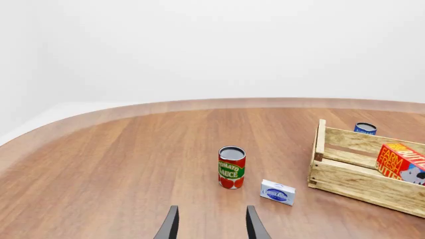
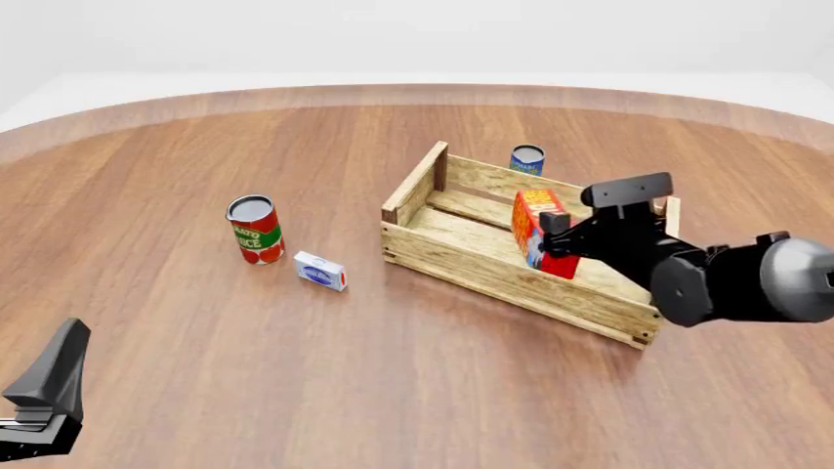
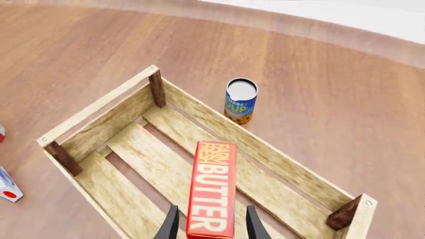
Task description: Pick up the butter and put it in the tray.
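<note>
Over the big light-wood slatted tray [image 3: 99, 107], our right gripper [image 3: 211, 230] is open around the red rectangular butter carton [image 3: 212, 191], lying flat inside the walls. We judge this the placing step; next, draw the gripper away. Our left gripper [image 1: 210, 224] idles with fingers spread above the tabletop [image 2: 391, 391].

**Right arm reaching, left arm resting low**

The right arm is reaching in from four o'clock toward centre, its gripper [image 2: 558, 237] pointing forward and down, fingers [image 3: 170, 225] open around the butter [image 2: 538, 231]. The left gripper [image 2: 46, 386] is sitting at eight o'clock, its fingers [image 1: 170, 225] parted around nothing.
</note>
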Motion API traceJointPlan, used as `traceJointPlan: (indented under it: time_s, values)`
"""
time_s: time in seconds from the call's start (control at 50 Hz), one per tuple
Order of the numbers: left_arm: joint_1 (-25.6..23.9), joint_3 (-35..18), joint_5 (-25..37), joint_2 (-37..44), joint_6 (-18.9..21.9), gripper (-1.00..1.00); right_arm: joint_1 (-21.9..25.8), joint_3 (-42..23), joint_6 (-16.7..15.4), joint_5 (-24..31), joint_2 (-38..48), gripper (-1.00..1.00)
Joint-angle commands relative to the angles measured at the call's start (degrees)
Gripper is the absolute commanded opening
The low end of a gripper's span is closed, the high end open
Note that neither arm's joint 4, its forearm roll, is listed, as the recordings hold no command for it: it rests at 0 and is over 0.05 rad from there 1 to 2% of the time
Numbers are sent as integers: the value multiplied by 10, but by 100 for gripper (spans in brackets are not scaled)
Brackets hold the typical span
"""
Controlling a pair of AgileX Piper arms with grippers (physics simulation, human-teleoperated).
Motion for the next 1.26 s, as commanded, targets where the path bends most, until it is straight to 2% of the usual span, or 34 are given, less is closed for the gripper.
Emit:
traceJointPlan:
  time_s: [0.02,1.26]
  values:
    - [0,0,0,0,0,100,0,16,0,2,-23,100]
    - [0,0,0,0,0,100,-11,126,-2,36,-192,100]
